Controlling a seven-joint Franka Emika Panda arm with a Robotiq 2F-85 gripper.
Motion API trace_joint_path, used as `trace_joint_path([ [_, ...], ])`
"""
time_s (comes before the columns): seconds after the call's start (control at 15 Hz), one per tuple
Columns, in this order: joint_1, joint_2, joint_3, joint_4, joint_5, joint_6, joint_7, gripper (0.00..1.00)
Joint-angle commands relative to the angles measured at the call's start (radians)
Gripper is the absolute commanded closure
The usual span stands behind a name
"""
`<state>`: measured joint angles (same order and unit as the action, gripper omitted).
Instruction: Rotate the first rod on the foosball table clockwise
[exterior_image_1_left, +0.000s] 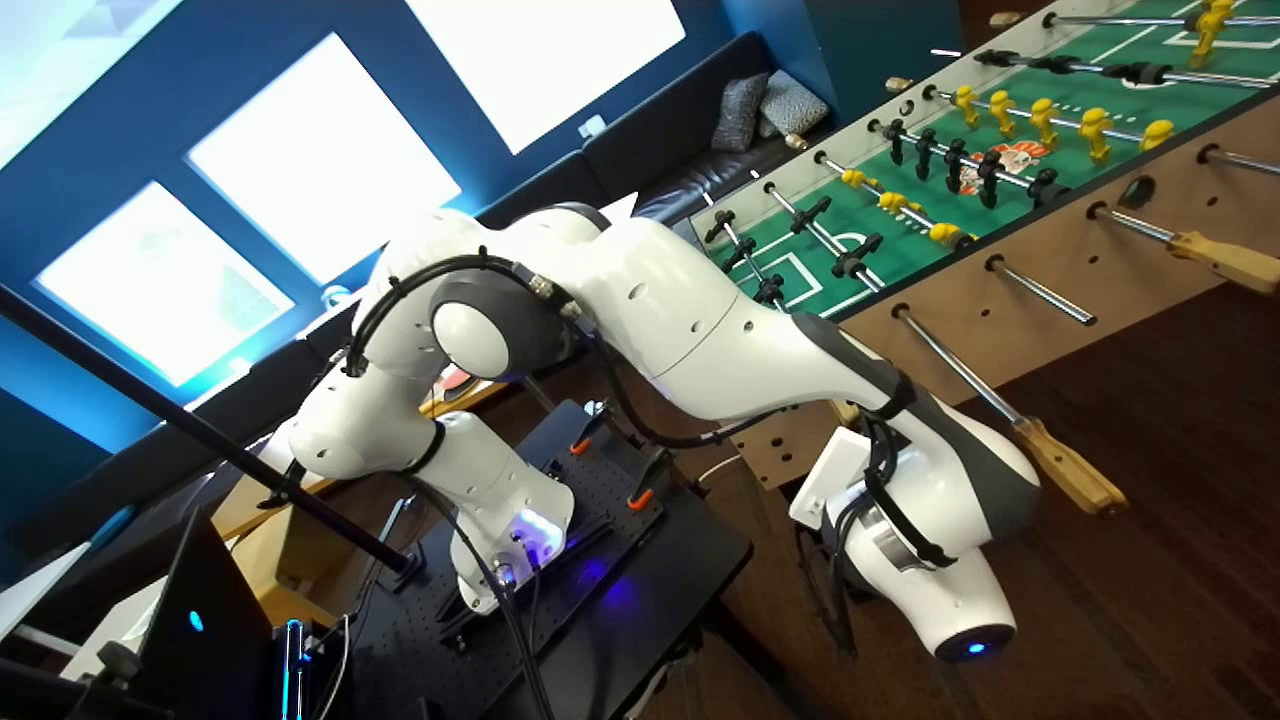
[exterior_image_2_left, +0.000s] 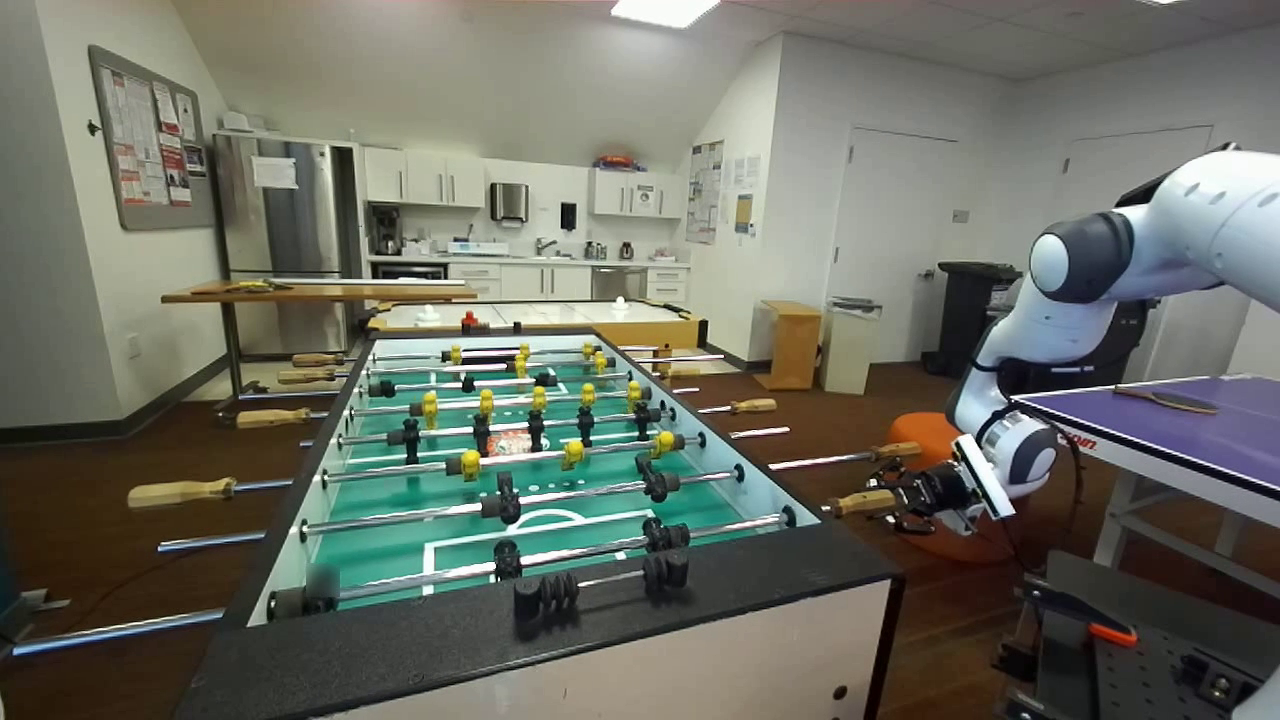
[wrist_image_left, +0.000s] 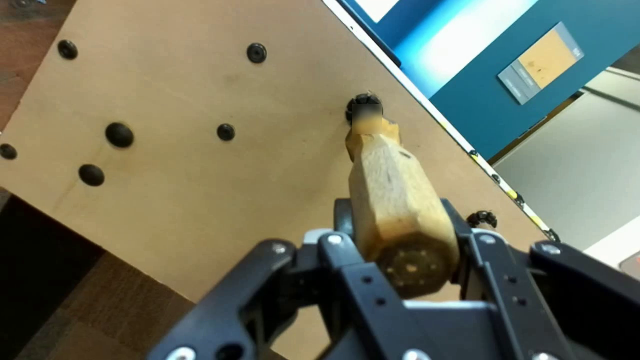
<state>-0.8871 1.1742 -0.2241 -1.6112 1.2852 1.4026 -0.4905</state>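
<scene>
In an exterior view, the nearest silver rod (exterior_image_2_left: 420, 579) is jutting out bare at the left and crossing the foosball table (exterior_image_2_left: 400, 655), whose green, white-lined pitch (exterior_image_2_left: 370, 549) is lying under yellow and black player figures (exterior_image_2_left: 470, 465). The table is standing left of the arm (exterior_image_2_left: 1045, 325). In the wrist view, the table's brown side (wrist_image_left: 240, 185) is showing dark round spots (wrist_image_left: 119, 135); farther right, the gripper (wrist_image_left: 398, 216) is pinching that rod's faceted tan handle (wrist_image_left: 390, 185), its end looking darker.
</scene>
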Motion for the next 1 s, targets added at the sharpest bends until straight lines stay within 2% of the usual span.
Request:
trace_joint_path([
  [0.0, -0.019, 0.021, 0.004, 0.033, -0.022, -0.096, 0.16, 0.83],
  [0.93, -0.004, 0.045, -0.004, 0.081, -0.068, -0.155, 0.696, 0.83],
])
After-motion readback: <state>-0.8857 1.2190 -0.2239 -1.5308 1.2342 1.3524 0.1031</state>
